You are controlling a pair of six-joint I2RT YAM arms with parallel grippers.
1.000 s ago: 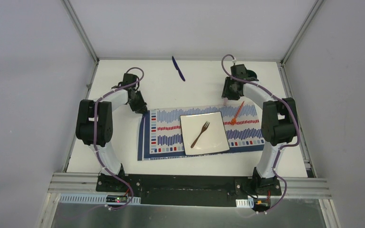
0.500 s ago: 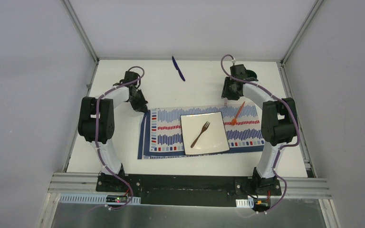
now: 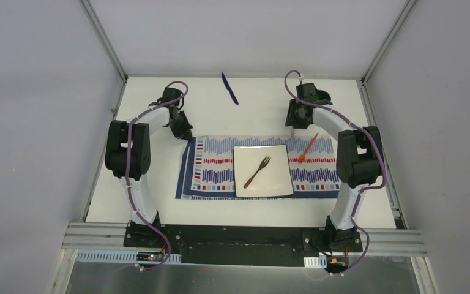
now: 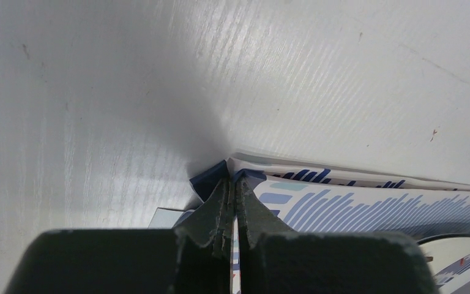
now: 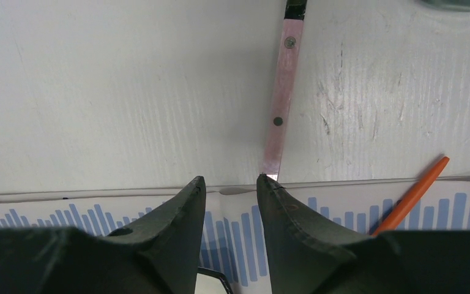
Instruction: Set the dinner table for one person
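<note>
Left gripper was pinched shut on the striped placemat's 10 o'clock corner. Right gripper stood part-open over its 1 o'clock edge, possibly not touching. White counter spread under everything. Risk: a one-sided tug would skew the placemat, sliding plate and fork and rolling the orange stick off.

Evenly bright, diffuse light. Left wrist view shows soft glare streaks and a grey shadow on the white surface.
</note>
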